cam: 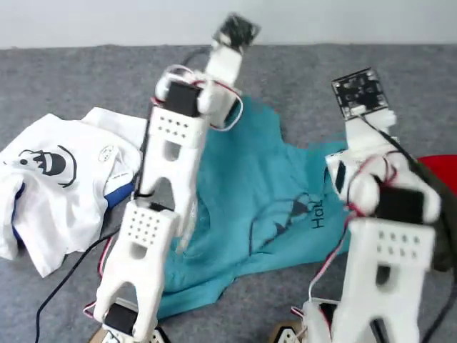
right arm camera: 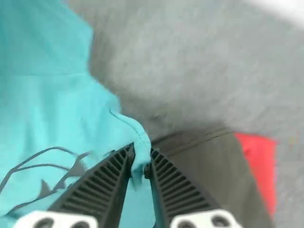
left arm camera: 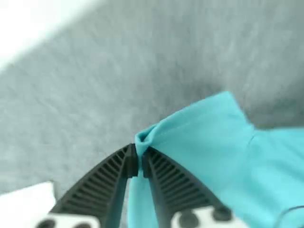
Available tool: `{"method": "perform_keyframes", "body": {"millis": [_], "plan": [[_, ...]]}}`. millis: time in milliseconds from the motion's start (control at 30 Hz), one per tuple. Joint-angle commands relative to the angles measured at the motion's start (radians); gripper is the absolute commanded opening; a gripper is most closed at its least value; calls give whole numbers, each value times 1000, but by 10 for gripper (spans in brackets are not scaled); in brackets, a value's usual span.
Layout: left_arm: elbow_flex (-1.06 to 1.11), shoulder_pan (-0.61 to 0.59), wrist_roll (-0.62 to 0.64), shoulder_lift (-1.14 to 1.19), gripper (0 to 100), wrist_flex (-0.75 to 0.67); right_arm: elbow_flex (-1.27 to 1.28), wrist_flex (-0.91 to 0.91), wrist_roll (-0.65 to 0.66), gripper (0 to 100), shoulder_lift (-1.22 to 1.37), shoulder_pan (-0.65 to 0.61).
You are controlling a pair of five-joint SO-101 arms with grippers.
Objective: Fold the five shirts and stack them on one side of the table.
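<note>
Okay, grey desk carries the teal shirt, spread mid-desk. The left claw is pinching one corner of it and the right claw is pinching an edge fold. Best to lift both evenly, keep the cloth taut and fold it over in one sweep. A crumpled white shirt lies beside it. A dark garment and a red shirt sit by the right claw and could snag.
</note>
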Motion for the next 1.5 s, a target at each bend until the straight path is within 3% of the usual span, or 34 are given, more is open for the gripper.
{"method": "perform_keyframes", "body": {"millis": [0,267,467,733,967,1200,1467], "plan": [[51,-3,11,-287,9,23,-84,2,-14,10,-97,2],[328,-18,6,-783,9,11,-387,96,-54,10,-101,2],[343,-121,-14,-1000,9,-38,-563,90,-100,10,-99,2],[341,-124,-51,-1234,9,-92,-795,128,-130,10,-105,2],[325,-135,-52,-1320,9,-152,-939,159,-157,10,-102,8],[306,-222,-52,-1315,9,-166,-944,186,-157,10,-99,10],[510,-226,-57,-1315,9,-203,-942,255,-158,10,35,5]]}}
